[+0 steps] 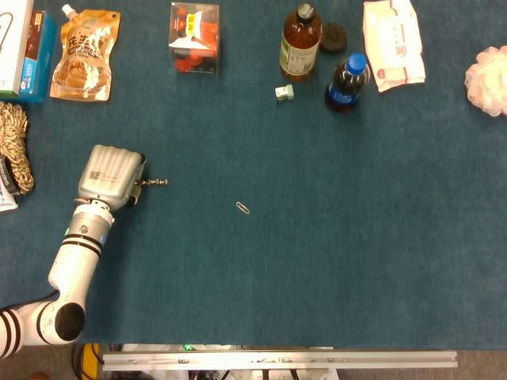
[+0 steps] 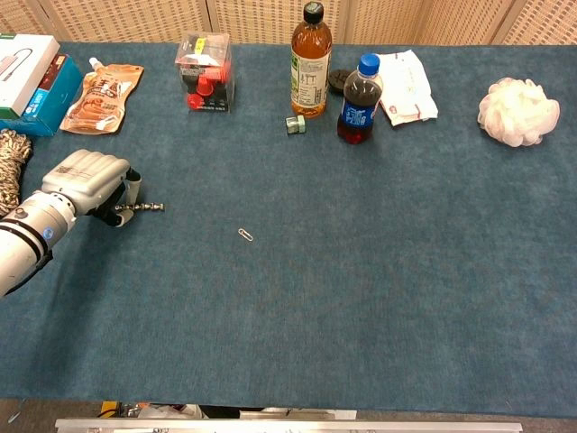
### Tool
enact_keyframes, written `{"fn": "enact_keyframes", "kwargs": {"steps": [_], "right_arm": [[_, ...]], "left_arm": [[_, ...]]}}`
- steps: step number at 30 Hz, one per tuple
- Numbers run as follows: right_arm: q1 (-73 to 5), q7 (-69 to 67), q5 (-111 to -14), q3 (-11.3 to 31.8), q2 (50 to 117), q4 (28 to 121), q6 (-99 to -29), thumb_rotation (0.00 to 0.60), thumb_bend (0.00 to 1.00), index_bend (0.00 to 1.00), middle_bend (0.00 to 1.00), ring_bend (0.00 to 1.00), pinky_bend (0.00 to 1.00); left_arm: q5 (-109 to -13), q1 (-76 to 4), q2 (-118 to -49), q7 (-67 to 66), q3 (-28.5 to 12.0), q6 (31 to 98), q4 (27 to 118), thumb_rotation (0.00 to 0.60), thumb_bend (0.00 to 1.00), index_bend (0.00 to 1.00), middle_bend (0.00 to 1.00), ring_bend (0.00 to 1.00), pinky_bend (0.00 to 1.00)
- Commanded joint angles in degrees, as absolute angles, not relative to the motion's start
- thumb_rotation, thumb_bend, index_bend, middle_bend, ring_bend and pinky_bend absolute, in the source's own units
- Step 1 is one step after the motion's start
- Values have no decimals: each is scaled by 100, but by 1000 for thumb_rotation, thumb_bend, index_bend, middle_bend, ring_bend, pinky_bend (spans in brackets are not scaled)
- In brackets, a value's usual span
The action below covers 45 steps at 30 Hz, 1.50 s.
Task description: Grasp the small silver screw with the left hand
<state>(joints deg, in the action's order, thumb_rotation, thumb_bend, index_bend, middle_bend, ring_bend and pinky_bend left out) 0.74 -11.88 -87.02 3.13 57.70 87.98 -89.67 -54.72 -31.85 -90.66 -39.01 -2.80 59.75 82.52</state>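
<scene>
The small silver screw lies level at the left side of the blue table mat, its tip pointing right. My left hand is just left of it, fingers curled in, pinching the screw's near end between the fingertips. Most of the screw's shaft sticks out to the right of the hand. Whether the screw is off the mat I cannot tell. My right hand shows in neither view.
A paper clip lies right of the screw. At the left edge sit a coiled rope, boxes and a snack pouch. Along the back stand a clear box, two bottles, a small cap, a wipes pack and a white puff.
</scene>
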Motion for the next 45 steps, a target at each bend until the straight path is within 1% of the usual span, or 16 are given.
{"fn": "enact_keyframes", "kwargs": {"steps": [1, 9, 15, 20, 30, 37, 45], "right_arm": [[80, -1197, -8706, 316, 5772, 8797, -8978, 600, 186, 414, 498, 523, 600], [87, -1226, -8739, 325, 5772, 8790, -9014, 600, 185, 413, 498, 524, 600], [78, -1246, -8774, 332, 5802, 8752, -9033, 600, 186, 413, 498, 525, 600], [63, -1249, -8799, 332, 5812, 8745, -9025, 600, 186, 414, 498, 526, 600], [80, -1278, -8805, 326, 5808, 8723, -9047, 600, 185, 414, 498, 527, 600], [96, -1276, -8781, 323, 5822, 8710, -9047, 600, 186, 414, 498, 527, 600], [110, -1263, -8741, 328, 5816, 8721, -9033, 600, 185, 413, 498, 527, 600]], "left_arm": [[-5484, -3188, -9030, -3884, -275, 5981, 8299, 600, 427, 597, 788, 740, 731], [-5914, -3105, -8659, -3747, -217, 6306, 8803, 600, 431, 602, 790, 741, 732], [-6419, -3084, -8240, -3713, -182, 6575, 9474, 600, 431, 607, 792, 742, 732], [-6750, -3121, -8180, -3920, -110, 6688, 9832, 600, 431, 609, 792, 741, 733], [-6839, -3386, -8640, -4467, -83, 6446, 9955, 600, 431, 609, 791, 742, 733], [-6591, -3583, -9123, -4788, -139, 6232, 9688, 600, 431, 609, 789, 741, 733], [-6219, -3721, -9504, -4957, -175, 6061, 9284, 600, 431, 609, 789, 741, 733]]}}
